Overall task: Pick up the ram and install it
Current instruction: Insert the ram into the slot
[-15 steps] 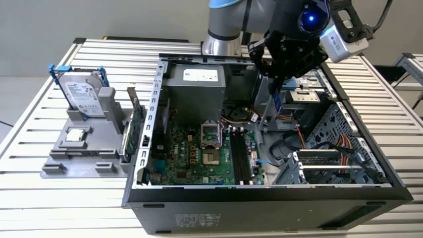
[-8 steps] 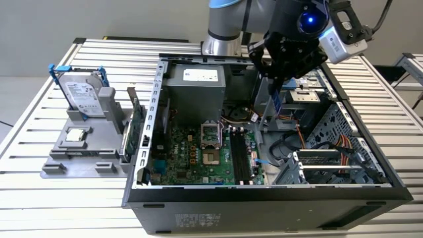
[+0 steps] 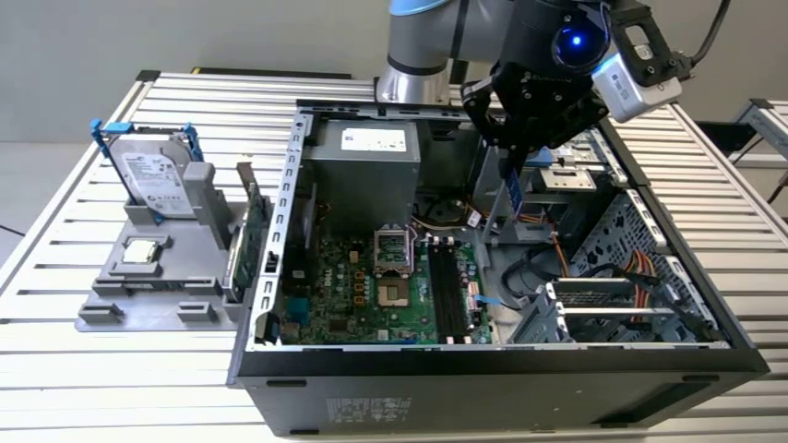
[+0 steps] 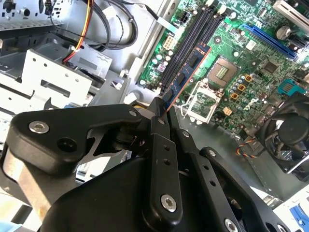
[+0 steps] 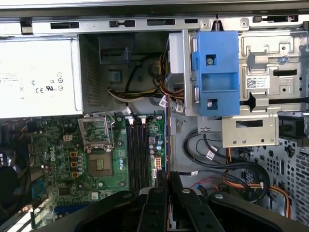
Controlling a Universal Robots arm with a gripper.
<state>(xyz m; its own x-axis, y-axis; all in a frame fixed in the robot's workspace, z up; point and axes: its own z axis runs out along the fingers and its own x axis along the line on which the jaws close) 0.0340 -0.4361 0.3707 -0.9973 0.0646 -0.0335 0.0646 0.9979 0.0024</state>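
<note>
1. The gripper (image 3: pixel 518 146) is closed on the ram (image 3: pixel 514 192). It pinches the middle of one long edge, so the stick's length runs level out to both sides of the fingers and most of the board is left free.
2. The ram hangs over the far half of the open computer case (image 3: pixel 493 383), near the power supply (image 3: pixel 364 161). It looks to touch nothing but the gripper.
3. In the second wrist view the ram points out from the fingertips along the line of the memory slots (image 4: pixel 193 36). I judge it has been turned to match them. It is seated in no slot, and the slots look empty.
4. On the bench (image 3: pixel 74 369), to the exterior view's left of the case, a grey holder (image 3: pixel 148 291) stands the hard drive (image 3: pixel 154 180) upright and a green card (image 3: pixel 253 245) on edge, probably so each can be pinched from above.
</note>
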